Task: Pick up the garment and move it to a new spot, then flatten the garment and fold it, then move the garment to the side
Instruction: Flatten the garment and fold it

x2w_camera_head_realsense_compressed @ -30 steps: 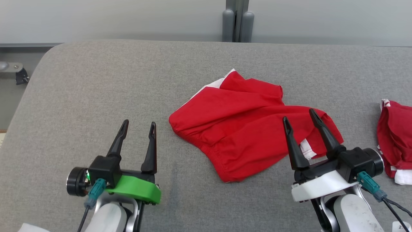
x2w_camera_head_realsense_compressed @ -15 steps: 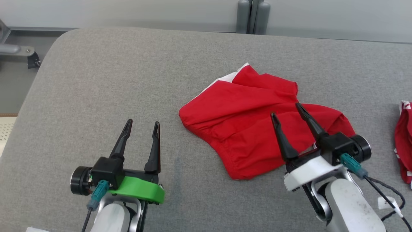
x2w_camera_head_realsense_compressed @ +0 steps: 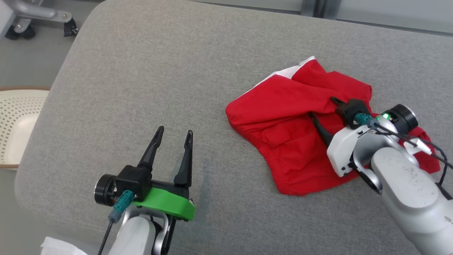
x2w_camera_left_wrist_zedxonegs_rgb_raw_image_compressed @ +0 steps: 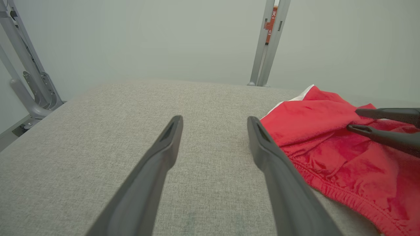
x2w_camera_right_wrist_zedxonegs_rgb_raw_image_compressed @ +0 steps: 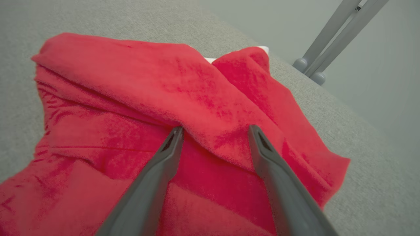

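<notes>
Right claw (x2w_camera_right_wrist_zedxonegs_rgb_raw_image_compressed: 215,128) is spread wide with nothing between the fingers (x2w_camera_right_wrist_zedxonegs_rgb_raw_image_compressed: 157,173). Both tips sit low over the red garment (x2w_camera_right_wrist_zedxonegs_rgb_raw_image_compressed: 131,75), right at a thick fold ridge crossing just past them; can't tell whether they touch. The garment is crumpled, with several overlapping folds, lying on the grey fabric tabletop (x2w_camera_right_wrist_zedxonegs_rgb_raw_image_compressed: 361,183). A small white patch (x2w_camera_right_wrist_zedxonegs_rgb_raw_image_compressed: 262,49) shows at its far edge. Two grey posts (x2w_camera_right_wrist_zedxonegs_rgb_raw_image_compressed: 331,36) stand beyond the tabletop's far right edge.

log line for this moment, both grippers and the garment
stage: pre-grasp | right gripper: open, fingertips at a fold of the garment | left gripper: open, over grey cushion | garment: crumpled, not lifted
</notes>
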Motion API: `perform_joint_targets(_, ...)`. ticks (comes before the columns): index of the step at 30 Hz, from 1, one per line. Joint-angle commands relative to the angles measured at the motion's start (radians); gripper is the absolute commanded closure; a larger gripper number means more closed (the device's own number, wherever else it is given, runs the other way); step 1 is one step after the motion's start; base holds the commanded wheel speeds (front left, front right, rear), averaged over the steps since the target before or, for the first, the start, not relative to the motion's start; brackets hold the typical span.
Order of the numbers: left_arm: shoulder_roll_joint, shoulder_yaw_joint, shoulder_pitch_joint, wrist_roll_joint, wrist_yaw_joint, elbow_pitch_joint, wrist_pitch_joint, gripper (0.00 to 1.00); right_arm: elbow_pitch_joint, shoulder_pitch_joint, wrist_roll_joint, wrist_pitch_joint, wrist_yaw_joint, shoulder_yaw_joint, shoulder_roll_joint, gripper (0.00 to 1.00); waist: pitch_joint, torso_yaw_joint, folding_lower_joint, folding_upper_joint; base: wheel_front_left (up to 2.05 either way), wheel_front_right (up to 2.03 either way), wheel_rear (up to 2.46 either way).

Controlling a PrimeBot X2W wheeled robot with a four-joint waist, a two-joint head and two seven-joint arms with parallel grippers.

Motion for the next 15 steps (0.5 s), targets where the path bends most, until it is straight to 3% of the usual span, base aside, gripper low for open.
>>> perform_joint_targets(1, -0.001, -0.008, -0.021, -0.017, 0.005, -0.001, 0.000, 0.00, 0.018, -0.032, 0.008, 0.016, -0.002, 0.024, -0.022, 0.00, 0.038, 0.051, 0.0000, 0.0000, 0.00, 0.00, 0.00)
perform_joint_targets(7, -0.001, -0.041, -0.031, -0.054, 0.026, -0.001, 0.000, 0.00, 0.082, -0.116, 0.052, 0.082, -0.002, 0.183, -0.103, 0.00, 0.052, 0.093, 0.0000, 0.0000, 0.00, 0.00, 0.00)
perform_joint_targets(8, -0.001, -0.045, -0.032, -0.057, 0.027, -0.001, 0.000, 0.00, 0.088, -0.125, 0.061, 0.085, -0.002, 0.206, -0.111, 0.92, 0.053, 0.097, 0.0000, 0.0000, 0.00, 0.00, 0.00)
perform_joint_targets(9, -0.001, -0.048, -0.033, -0.061, 0.031, -0.001, 0.000, 0.00, 0.094, -0.137, 0.075, 0.086, -0.002, 0.225, -0.118, 1.00, 0.053, 0.100, 0.0000, 0.0000, 0.00, 0.00, 0.00)
perform_joint_targets(15, -0.002, -0.055, -0.035, -0.067, 0.040, -0.003, 0.000, 0.00, 0.132, -0.210, 0.160, 0.039, -0.002, 0.210, -0.118, 1.00, 0.056, 0.107, 0.0000, 0.0000, 0.00, 0.00, 0.00)
